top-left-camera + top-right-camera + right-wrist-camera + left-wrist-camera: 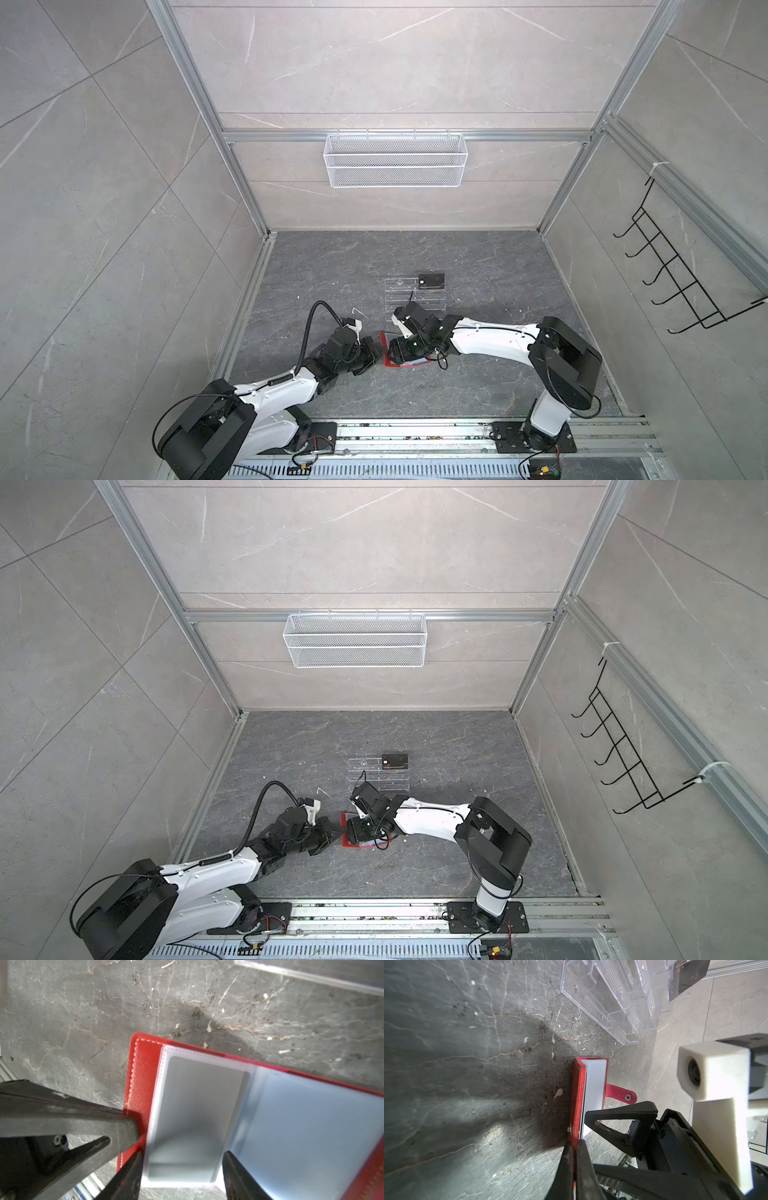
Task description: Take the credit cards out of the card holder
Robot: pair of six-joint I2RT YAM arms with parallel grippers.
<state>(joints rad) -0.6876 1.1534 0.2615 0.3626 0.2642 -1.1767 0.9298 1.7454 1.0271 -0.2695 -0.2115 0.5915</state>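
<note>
The left pincer [574, 1144] is squeezing tight on the edge of the red cover of the card holder [578, 1093]. It is holding that cover up on edge off the dark tabletop [457, 374], and its fingers are meeting on the leather with no gap showing. In both top views the card holder [390, 365] [347, 845] is lying open just at 3 o'clock of this pincer, low in the middle of the tabletop. Its snap strap [620, 1095] is sticking out flat on the side away from the raised cover.

The right pincer [182, 1157] is hanging directly over the open card holder with its jaws standing partly apart. One finger is sitting at each long side of a clear sleeve [160, 1088]; whether the tips are touching the plastic is unclear. A grey credit card [197, 1115] is sitting inside that sleeve, between the two fingers.

At 12 o'clock of the card holder a transparent acrylic rack [409, 297] is lying on the tabletop. A black credit card [431, 281] with pale lettering is resting at the rack's far right corner, at about 1 o'clock, well apart from both pincers.
</note>
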